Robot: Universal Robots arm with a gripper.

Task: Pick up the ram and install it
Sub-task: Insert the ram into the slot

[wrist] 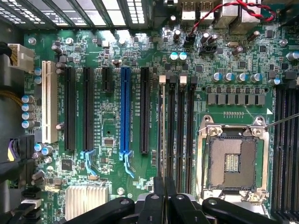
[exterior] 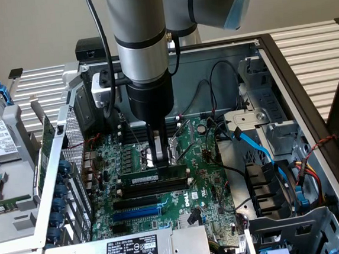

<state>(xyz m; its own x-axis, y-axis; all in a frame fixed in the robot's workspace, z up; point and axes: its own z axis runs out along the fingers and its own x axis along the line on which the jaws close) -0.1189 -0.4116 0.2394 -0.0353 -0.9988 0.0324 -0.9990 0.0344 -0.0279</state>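
The ram (exterior: 147, 178), a thin green stick with a white label, stands on edge in one of the long black slots on the motherboard (exterior: 207, 186). My gripper (exterior: 162, 163) comes straight down onto its top edge near the middle, fingers shut together and touching it. In the wrist view the ram (wrist: 162, 126) appears edge-on in the outermost of the black memory slots, running under the shut gripper (wrist: 164, 189). I cannot tell whether the slot's end clips are latched.
Empty black slots (exterior: 143, 199) and a blue slot (exterior: 135, 214) lie beside the ram. The open CPU socket (wrist: 232, 161) sits on the other side. A blue cable (exterior: 260, 149) and black wires cross the case at the exterior view's right. The power supply (exterior: 131, 253) lies in front.
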